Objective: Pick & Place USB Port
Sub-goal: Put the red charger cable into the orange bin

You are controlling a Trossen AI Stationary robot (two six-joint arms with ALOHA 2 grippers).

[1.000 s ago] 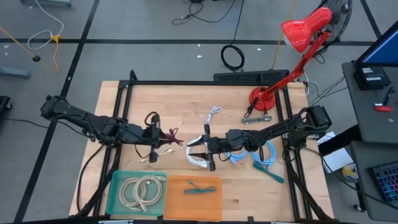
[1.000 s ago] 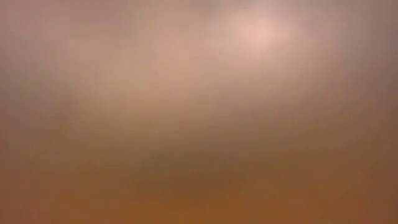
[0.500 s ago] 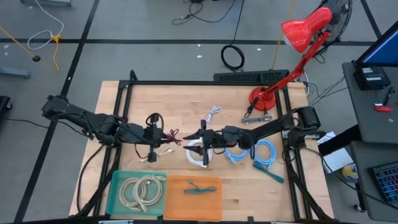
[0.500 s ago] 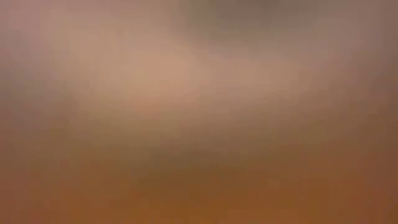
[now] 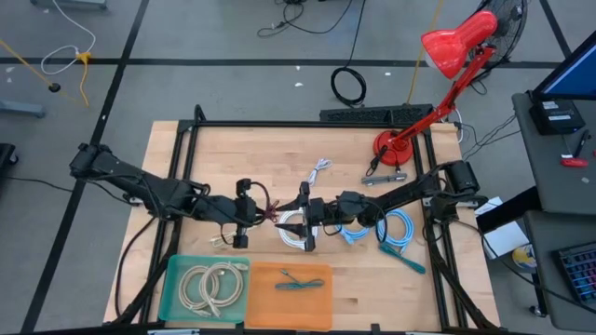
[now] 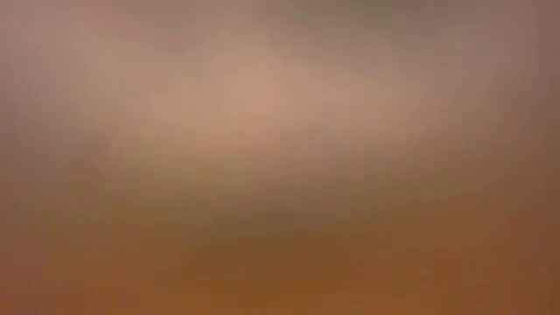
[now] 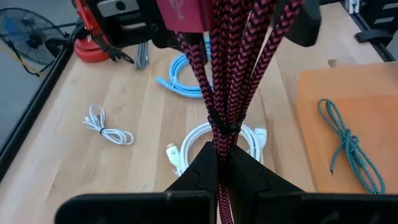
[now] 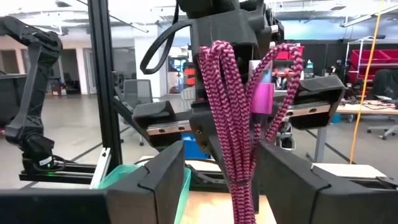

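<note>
The dark red braided USB cable (image 5: pixel 266 202), tied into a bundle, has a pink plug (image 7: pixel 186 14). It hangs in the air between my two grippers at the table's middle. My left gripper (image 5: pixel 253 212) reaches in from the left and is shut on the bundle (image 7: pixel 230 74). My right gripper (image 5: pixel 300 216) faces it from the right and is open. Its fingers (image 8: pixel 163 177) stand on either side of the bundle's looped end (image 8: pixel 233 93), and I see no touch. The low view shows only blur. My left gripper (image 7: pixel 219 171) pinches the cable bundle between its two fingers, just behind the tie (image 7: pixel 221 127) that binds the strands. Several strands lie in the pinch. The fingers come at a slant from the table's left, along the bundle. The cable is lifted clear, its loops and plug reaching out toward the right gripper.
A white coiled cable (image 5: pixel 296 233) lies under the right gripper, with blue cables (image 5: pixel 391 228) to its right. A small white cable (image 5: pixel 319 169) and a red lamp (image 5: pixel 410 140) sit farther back. At the near edge a green tray (image 5: pixel 177 279) holds beige cable and an orange tray (image 5: pixel 317 293) holds a teal cable.
My left gripper has carried the red cable toward the table's right, up to the right gripper. My right gripper has shifted a little left to meet it, so the bundle's end now lies between its fingers.
</note>
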